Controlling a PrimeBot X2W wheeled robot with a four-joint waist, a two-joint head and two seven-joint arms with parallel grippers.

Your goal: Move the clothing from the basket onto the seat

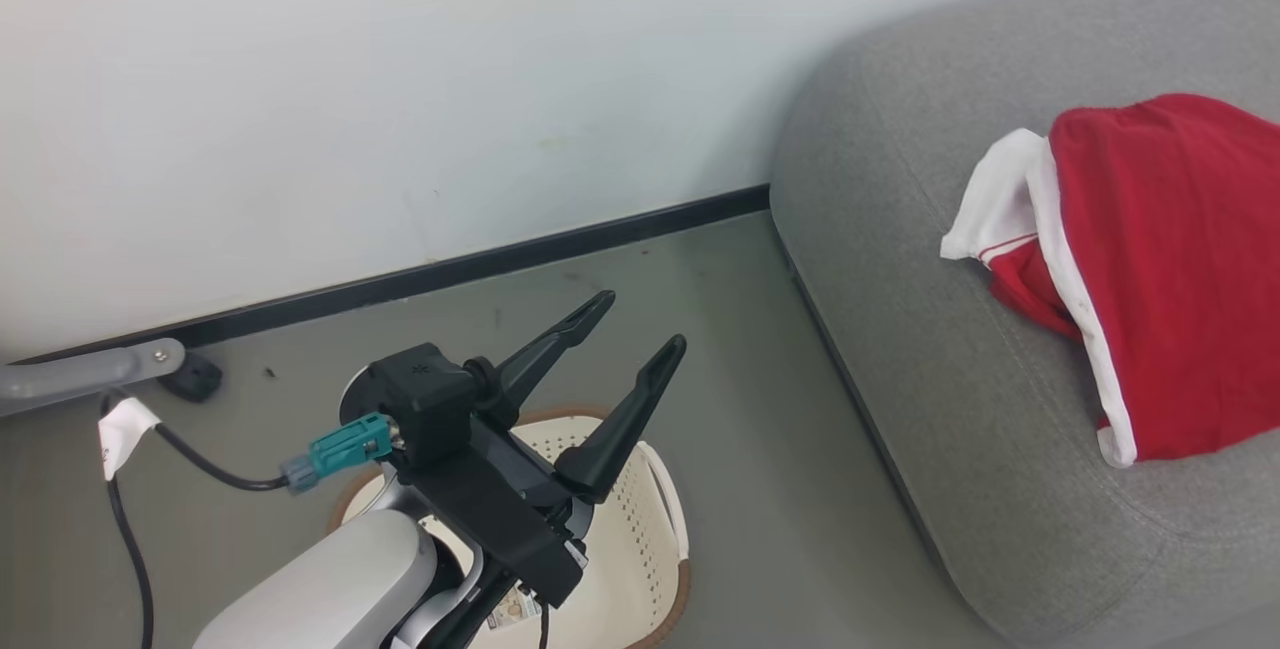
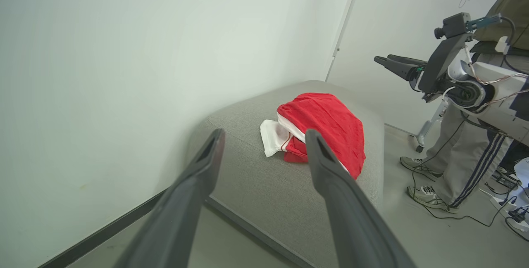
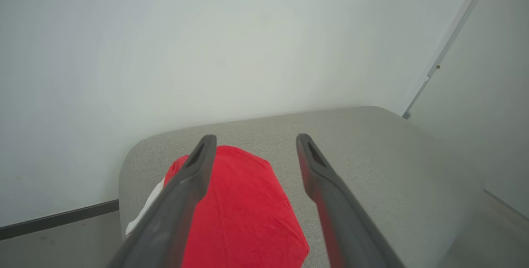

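Hovering left gripper (image 1: 641,319) over basket (image 1: 683,579), near left on floor (image 1: 780,399), fingers spread, empty. Right gripper (image 3: 256,136) fingers apart, holding nothing, above red clothing (image 1: 1170,269) lying on sofa (image 1: 900,279), right. Basket part-hidden by arm (image 1: 330,579): check it before finishing; lift right gripper straight up, avoiding snags.

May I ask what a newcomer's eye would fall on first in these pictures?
The bright red clothing with white trim, lying on the grey sofa at the right. Next, the left end effector, fingers spread wide, at the lower left in front of the cream basket on the floor.
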